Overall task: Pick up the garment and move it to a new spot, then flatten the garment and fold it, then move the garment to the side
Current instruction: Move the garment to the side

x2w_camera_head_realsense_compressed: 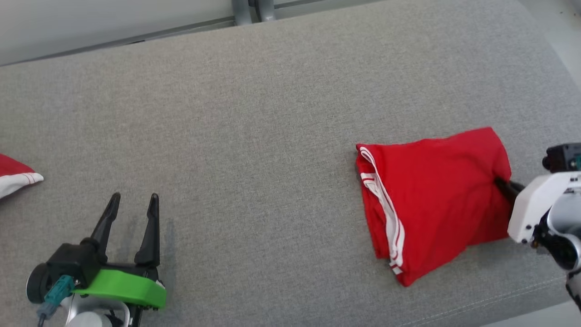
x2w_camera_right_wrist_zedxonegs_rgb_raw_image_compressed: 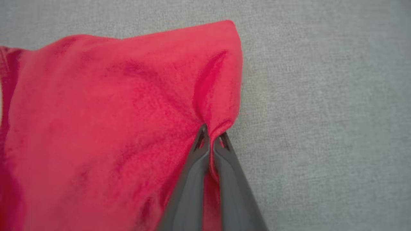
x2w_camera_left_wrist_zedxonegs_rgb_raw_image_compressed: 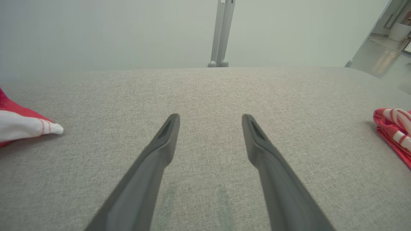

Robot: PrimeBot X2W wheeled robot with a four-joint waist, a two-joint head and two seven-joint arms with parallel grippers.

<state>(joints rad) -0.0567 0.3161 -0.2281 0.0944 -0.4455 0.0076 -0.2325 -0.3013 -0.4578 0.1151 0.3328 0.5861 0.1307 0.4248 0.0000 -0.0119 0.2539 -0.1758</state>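
The folded red garment (x2w_camera_head_realsense_compressed: 435,200) with white stripes along its left edge lies on the right part of the grey padded surface (x2w_camera_head_realsense_compressed: 254,118). My right gripper (x2w_camera_head_realsense_compressed: 501,184) reaches in from the right and is shut on the garment's right edge; in the right wrist view the gripper (x2w_camera_right_wrist_zedxonegs_rgb_raw_image_compressed: 212,141) pinches a fold of red cloth (x2w_camera_right_wrist_zedxonegs_rgb_raw_image_compressed: 106,122) between its closed fingers. My left gripper (x2w_camera_head_realsense_compressed: 134,200) rests at the lower left, open, with bare grey fabric between its fingers (x2w_camera_left_wrist_zedxonegs_rgb_raw_image_compressed: 167,134). The garment's striped edge (x2w_camera_left_wrist_zedxonegs_rgb_raw_image_compressed: 395,131) peeks in at the far right of the left wrist view.
Another red and white cloth (x2w_camera_head_realsense_compressed: 16,178) lies at the left edge of the surface, also the cloth (x2w_camera_left_wrist_zedxonegs_rgb_raw_image_compressed: 22,123) at left in the left wrist view. A grey post (x2w_camera_head_realsense_compressed: 247,10) stands behind the far edge. The surface's front edge runs near the lower right.
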